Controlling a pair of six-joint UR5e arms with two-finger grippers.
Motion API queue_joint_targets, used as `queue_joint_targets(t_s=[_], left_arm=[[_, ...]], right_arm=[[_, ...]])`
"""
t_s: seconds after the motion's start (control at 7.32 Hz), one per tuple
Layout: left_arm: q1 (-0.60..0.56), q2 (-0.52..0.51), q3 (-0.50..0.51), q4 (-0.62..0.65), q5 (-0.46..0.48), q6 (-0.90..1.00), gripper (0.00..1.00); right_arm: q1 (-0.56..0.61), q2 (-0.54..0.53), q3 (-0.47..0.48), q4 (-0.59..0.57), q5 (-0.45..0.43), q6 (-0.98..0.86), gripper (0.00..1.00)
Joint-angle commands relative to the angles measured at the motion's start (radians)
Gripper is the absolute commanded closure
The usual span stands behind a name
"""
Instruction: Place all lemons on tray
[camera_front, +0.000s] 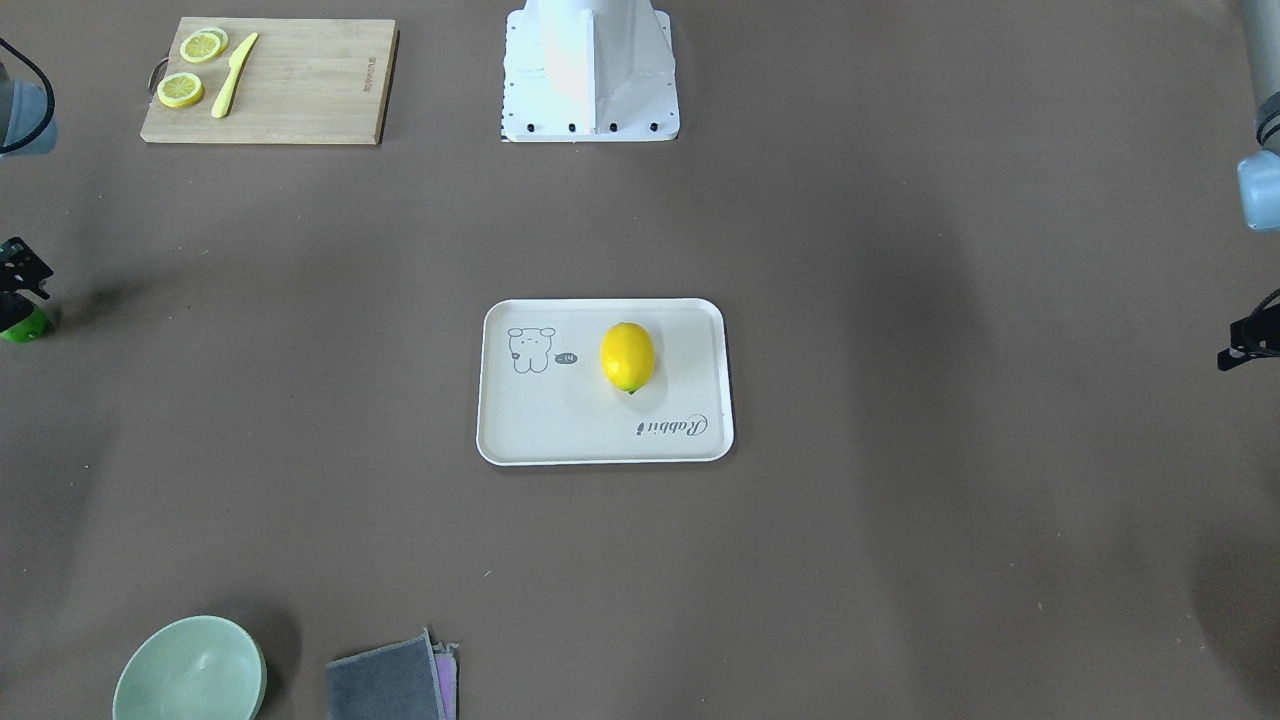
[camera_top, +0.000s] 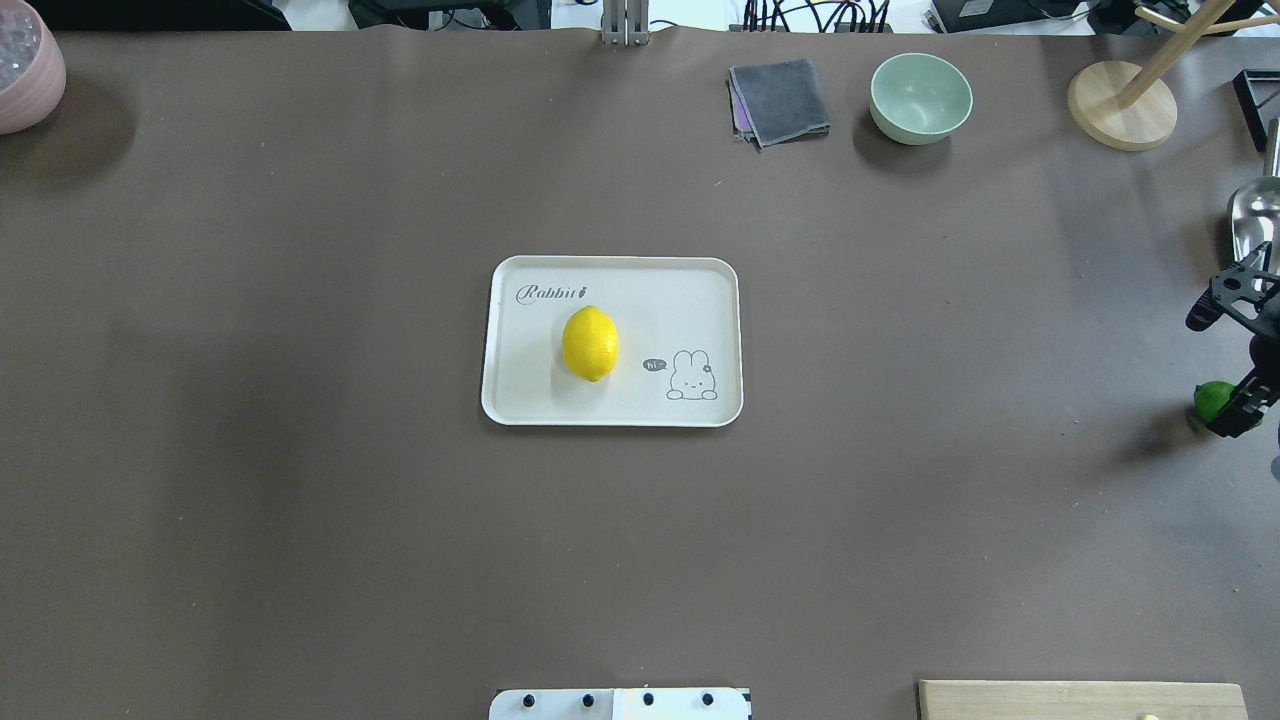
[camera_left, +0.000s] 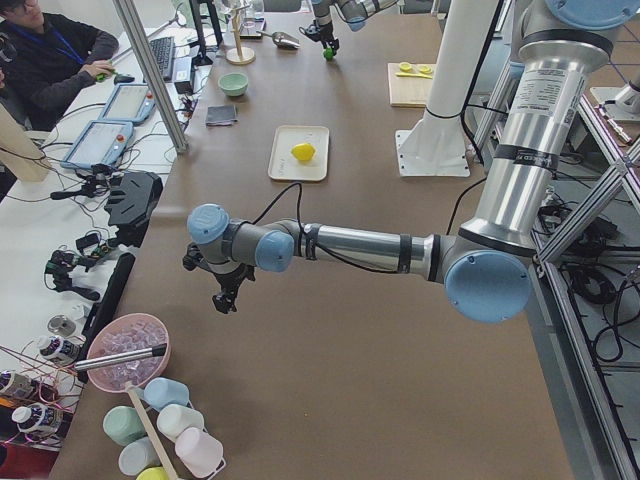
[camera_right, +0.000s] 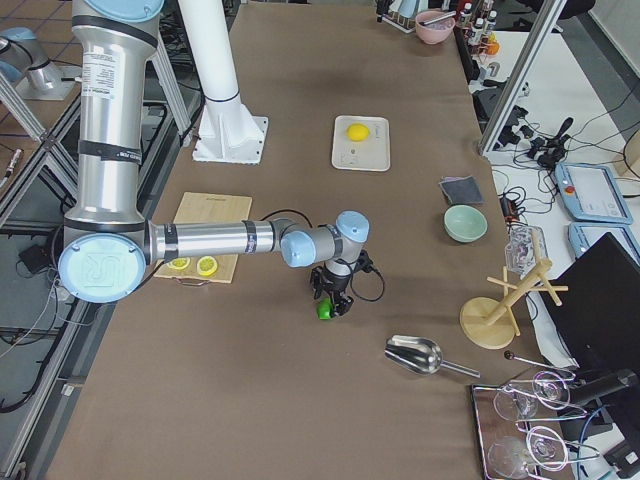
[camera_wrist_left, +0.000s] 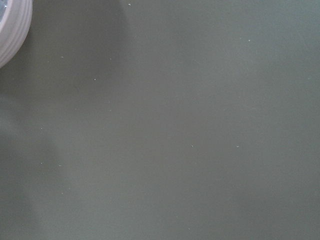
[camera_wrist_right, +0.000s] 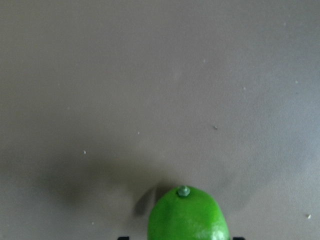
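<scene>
The yellow lemon (camera_top: 590, 343) lies on the off-white tray (camera_top: 700, 290) in the middle of the table, also in the front-facing view (camera_front: 628, 357). My right gripper (camera_top: 1224, 408) is closing on the green lemon (camera_top: 1211, 399) at the table's far right but does not hold it yet; the lemon fills the bottom of the right wrist view (camera_wrist_right: 187, 216). My left gripper (camera_left: 228, 296) hangs over bare table at the far left, near a pink bowl (camera_top: 25, 70). I cannot tell whether it is open.
A bamboo cutting board (camera_front: 300, 85) with lemon slices and a yellow knife lies near the robot base (camera_front: 590, 70). A green bowl (camera_top: 920, 97), a grey cloth (camera_top: 780, 100), a wooden stand (camera_top: 1120, 105) and a metal scoop (camera_top: 1255, 215) stand along the far and right edges.
</scene>
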Motion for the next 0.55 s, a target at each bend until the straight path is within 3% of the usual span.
queue_joint_targets(t_s=[0.0,0.41], left_arm=[[0.0,0.0,0.003,0.0,0.0,0.0,0.02],[0.0,-0.005,0.001,0.0,0.0,-0.001,0.02]], right_arm=[[-0.004,0.034,-0.009,-0.004,0.0,0.002,1.0],[-0.003,0.089,0.003,-0.062,0.02,0.042,1.0]])
